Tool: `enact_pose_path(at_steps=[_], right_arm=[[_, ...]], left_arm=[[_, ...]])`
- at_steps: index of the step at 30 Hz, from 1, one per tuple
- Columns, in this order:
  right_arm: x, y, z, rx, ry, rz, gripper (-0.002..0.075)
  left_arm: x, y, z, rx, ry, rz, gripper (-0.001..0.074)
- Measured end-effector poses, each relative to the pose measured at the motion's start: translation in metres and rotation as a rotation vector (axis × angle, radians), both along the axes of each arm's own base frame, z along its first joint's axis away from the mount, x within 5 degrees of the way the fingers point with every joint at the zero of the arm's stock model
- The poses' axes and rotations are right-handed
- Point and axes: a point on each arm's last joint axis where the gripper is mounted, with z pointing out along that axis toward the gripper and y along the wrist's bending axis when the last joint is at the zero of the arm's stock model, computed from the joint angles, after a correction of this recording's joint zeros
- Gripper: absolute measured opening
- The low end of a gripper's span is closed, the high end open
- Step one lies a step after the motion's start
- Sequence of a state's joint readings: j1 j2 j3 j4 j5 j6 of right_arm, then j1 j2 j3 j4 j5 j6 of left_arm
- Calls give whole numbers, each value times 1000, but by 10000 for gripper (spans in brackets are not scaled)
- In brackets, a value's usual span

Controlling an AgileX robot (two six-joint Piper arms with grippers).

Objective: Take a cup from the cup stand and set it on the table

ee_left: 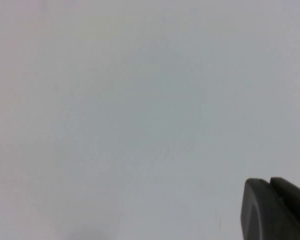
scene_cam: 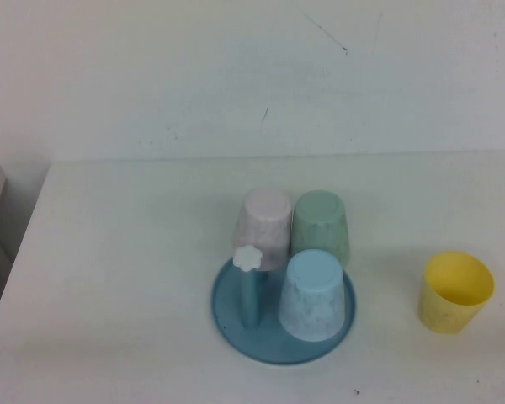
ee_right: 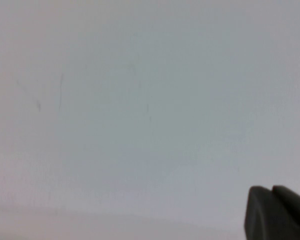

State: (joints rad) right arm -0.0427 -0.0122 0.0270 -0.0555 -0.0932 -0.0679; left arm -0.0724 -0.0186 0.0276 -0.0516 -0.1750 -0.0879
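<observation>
3 cups inverted on cup stand [scene_cam: 236,324] | 1 yellow cup [scene_cam: 456,290] on table [scene_cam: 109,278] | left gripper [ee_left: 275,210], right gripper [ee_right: 276,212]: edge only, state unclear

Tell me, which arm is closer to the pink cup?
Cannot tell: neither arm appears in the high view. The left gripper and right gripper each show only a dark tip against blank white, with the pink cup on the cup stand in neither wrist view.
</observation>
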Motion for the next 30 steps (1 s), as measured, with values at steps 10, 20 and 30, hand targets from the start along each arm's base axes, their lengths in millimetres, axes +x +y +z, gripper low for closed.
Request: enact_pose_path(at_steps=[10, 20, 30], right_arm=[[-16, 2, 43, -21, -505, 22, -3], [-12, 3, 40, -52, -403, 21, -3], [-25, -3, 96, -85, -71, -60, -3]], left_arm=[[-8, 2, 22, -18, -260, 12, -3], [-5, 0, 23, -8, -62, 0, -3], [0, -2, 73, 8, 229, -23, -3]])
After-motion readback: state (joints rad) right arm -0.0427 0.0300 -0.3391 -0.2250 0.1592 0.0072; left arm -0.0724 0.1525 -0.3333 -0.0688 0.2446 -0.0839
